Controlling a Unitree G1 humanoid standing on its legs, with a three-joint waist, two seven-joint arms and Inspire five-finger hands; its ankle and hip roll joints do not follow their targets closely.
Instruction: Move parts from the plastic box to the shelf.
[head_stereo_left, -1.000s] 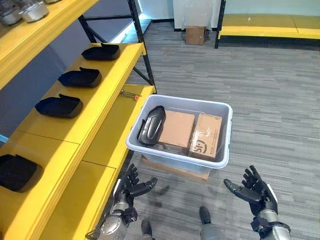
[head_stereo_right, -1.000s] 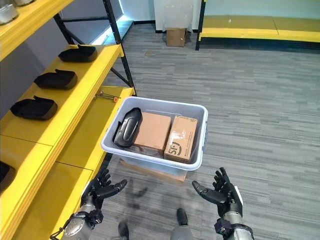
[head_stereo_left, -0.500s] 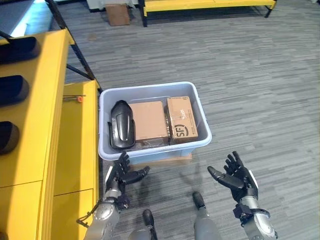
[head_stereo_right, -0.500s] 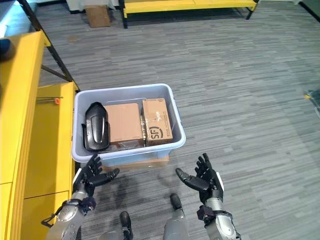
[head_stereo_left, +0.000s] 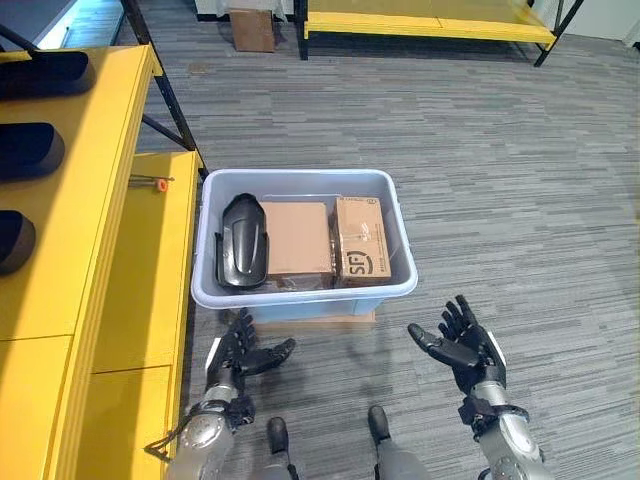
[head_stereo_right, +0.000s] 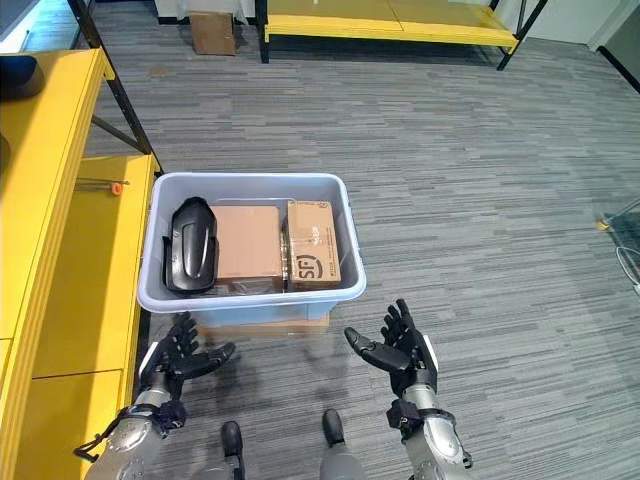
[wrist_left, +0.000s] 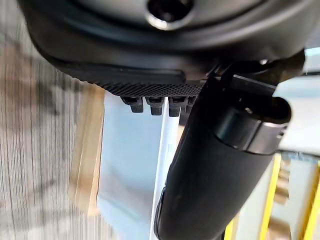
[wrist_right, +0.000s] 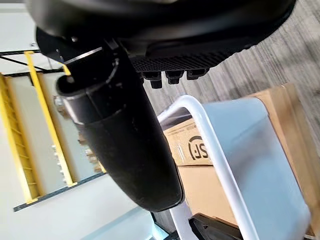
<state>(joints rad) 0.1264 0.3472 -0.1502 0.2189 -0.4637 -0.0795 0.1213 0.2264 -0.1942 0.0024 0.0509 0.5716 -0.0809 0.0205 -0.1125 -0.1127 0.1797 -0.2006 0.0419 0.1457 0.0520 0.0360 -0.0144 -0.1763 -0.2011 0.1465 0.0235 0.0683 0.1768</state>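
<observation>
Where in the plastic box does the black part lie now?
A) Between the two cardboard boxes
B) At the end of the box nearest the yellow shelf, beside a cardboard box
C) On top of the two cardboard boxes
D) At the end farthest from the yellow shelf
B: the black part lies at the end of the plastic box nearest the yellow shelf, with the plain cardboard box beside it.
</observation>
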